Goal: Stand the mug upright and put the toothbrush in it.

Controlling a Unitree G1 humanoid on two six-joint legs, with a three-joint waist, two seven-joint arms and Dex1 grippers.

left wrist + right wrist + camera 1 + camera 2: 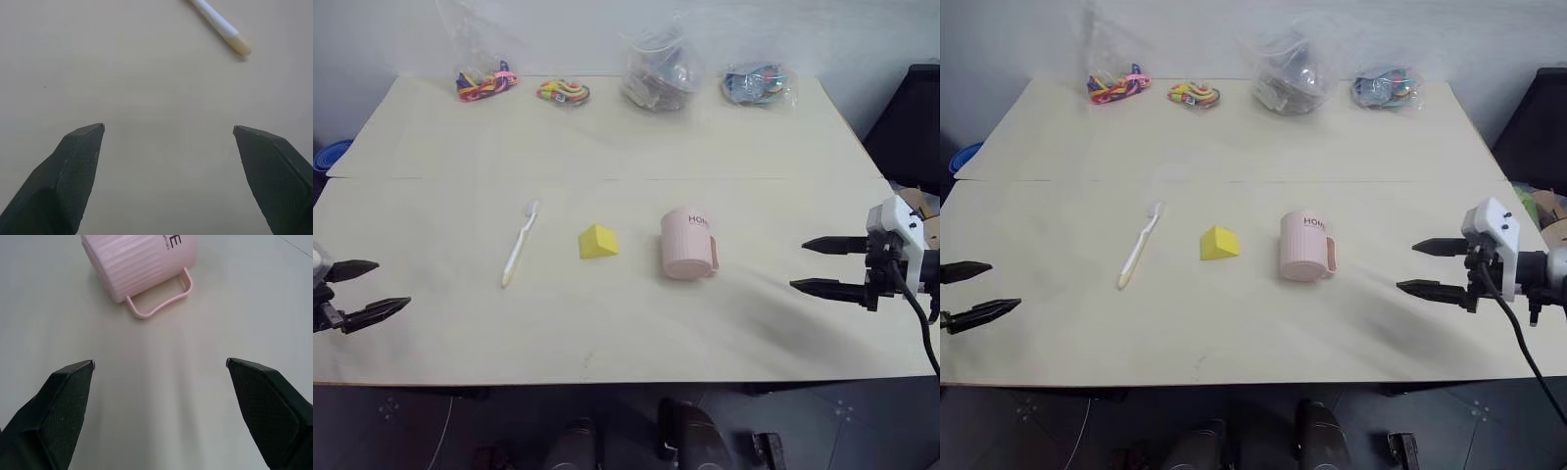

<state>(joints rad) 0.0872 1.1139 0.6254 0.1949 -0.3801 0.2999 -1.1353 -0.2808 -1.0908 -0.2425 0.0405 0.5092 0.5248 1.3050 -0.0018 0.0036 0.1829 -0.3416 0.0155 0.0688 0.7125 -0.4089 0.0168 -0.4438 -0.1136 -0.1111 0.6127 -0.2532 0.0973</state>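
The pale pink mug [685, 245] lies on its side at the table's middle, rim and dark lettering at the far end, handle toward the right. The white toothbrush [519, 243] lies flat to its left, bristle head at the far end, yellowish handle end nearer me. My right gripper [798, 264] hovers open to the right of the mug, well apart from it; the right wrist view shows the mug [142, 264] ahead of the empty fingers. My left gripper [391, 284] is open at the left edge, with the toothbrush handle end [222, 27] ahead of it.
A small yellow block [597, 241] sits between toothbrush and mug. Several clear bags, among them coloured bands [487, 80] and a crumpled bag [658, 70], line the far edge of the table [607, 333]. A black object [911, 127] stands at the right.
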